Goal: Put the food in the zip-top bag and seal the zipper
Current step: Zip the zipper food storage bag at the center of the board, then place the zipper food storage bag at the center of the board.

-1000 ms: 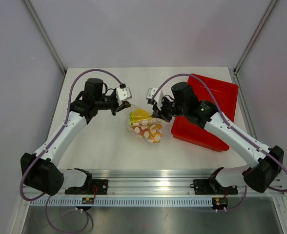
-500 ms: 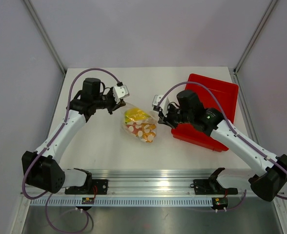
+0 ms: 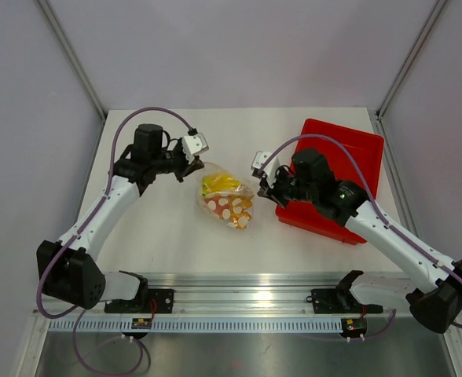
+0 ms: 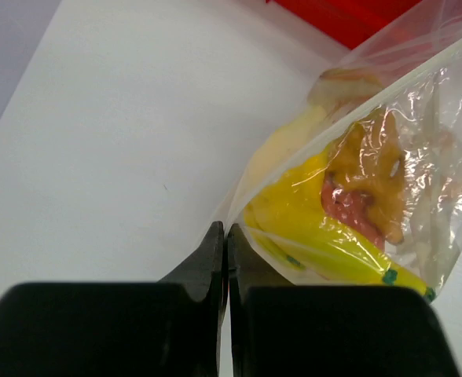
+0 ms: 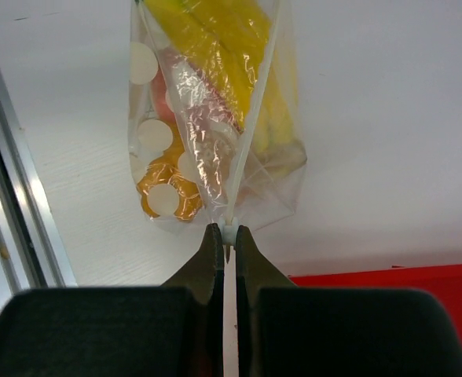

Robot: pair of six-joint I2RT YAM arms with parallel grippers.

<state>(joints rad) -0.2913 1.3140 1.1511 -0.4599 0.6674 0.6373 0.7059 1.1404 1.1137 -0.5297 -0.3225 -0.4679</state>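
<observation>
Plainly, the spotted zip-top bag [image 3: 226, 203] holds yellow food [image 4: 319, 224].

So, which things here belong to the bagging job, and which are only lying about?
Job: zip-top bag; toy food inside it; left jaws and right jaws, each shut on a bag edge.
Lying about: red tray, beside the bag.

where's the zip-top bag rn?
Top view: the zip-top bag is at the middle of the table, just left of the red tray, held between the left pincer and right pincer, each shut on one end of its edge.
</observation>
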